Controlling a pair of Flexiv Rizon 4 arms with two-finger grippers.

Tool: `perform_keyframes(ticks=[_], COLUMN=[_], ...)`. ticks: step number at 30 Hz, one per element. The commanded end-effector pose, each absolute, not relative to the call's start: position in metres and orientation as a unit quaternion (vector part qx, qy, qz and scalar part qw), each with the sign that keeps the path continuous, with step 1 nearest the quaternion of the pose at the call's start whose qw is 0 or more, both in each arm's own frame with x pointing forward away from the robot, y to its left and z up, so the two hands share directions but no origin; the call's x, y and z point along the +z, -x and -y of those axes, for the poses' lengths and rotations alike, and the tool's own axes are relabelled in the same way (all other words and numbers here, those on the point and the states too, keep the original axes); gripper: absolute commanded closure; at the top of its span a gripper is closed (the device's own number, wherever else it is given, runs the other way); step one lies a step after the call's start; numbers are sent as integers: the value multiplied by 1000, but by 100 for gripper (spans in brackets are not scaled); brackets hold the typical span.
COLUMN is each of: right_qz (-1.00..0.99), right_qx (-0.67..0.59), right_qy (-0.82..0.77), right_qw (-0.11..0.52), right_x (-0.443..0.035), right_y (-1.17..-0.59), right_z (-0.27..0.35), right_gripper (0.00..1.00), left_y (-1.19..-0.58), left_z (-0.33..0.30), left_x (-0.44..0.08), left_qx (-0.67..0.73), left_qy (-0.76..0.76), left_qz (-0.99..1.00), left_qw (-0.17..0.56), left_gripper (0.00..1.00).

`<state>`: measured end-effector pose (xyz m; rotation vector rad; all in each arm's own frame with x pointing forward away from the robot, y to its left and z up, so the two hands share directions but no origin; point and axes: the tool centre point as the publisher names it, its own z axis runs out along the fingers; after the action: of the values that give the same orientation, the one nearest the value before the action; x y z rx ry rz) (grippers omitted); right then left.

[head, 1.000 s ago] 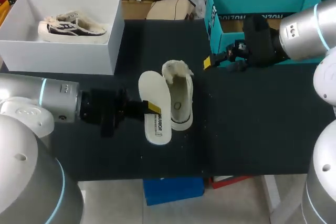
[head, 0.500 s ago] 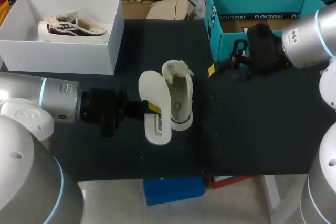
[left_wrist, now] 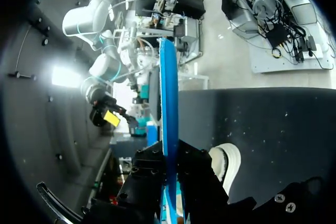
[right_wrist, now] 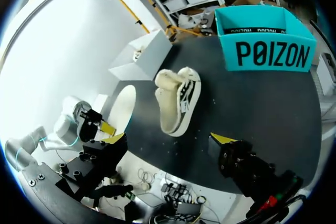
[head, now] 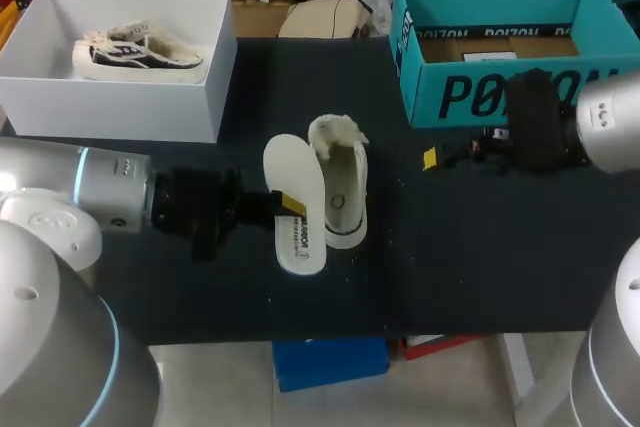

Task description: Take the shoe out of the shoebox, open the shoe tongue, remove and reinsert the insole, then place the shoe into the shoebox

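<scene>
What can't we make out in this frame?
- Left gripper: head view, the insole hides one finger; left wrist view shows no yellow tips.
- Shoe toe interior: all views, hidden by its own upper.
- Teal shoebox floor: head view, its near wall covers part.
- Right gripper: head view shows only one tip; its body hides the other.

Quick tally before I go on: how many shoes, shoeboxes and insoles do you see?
Shoes: 2, the shoe on the table and the second shoe in the white shoebox.
Shoeboxes: 2, white and the teal shoebox.
Insoles: 1, the insole in the left gripper.
Total: 5.
</scene>
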<state>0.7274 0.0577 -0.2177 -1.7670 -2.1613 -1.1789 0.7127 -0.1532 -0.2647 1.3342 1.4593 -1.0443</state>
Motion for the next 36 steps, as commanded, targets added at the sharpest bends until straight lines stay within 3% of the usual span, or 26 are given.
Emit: perform_keyframes(ticks=[1, 4, 13, 36], right_qz=[707, 704, 704, 704], right_qx=[-393, -396, -396, -396], right_qy=[585, 586, 586, 586], right_qw=[58, 63, 63, 63], right_x=[-218, -219, -219, -219], right_y=[-712, -711, -711, -711], right_z=[-48, -48, -48, -48], right_gripper=[0, 0, 0, 0], left_y=[-712, -712, -694, -699], left_z=[154, 154, 159, 195], left_x=[-264, -264, -266, -310], left_qx=[-418, -418, -471, -535], left_qy=[-538, -538, -529, -544], left_qz=[-588, -588, -633, -622], left_qw=[436, 436, 311, 179], left_gripper=[100, 100, 100, 100])
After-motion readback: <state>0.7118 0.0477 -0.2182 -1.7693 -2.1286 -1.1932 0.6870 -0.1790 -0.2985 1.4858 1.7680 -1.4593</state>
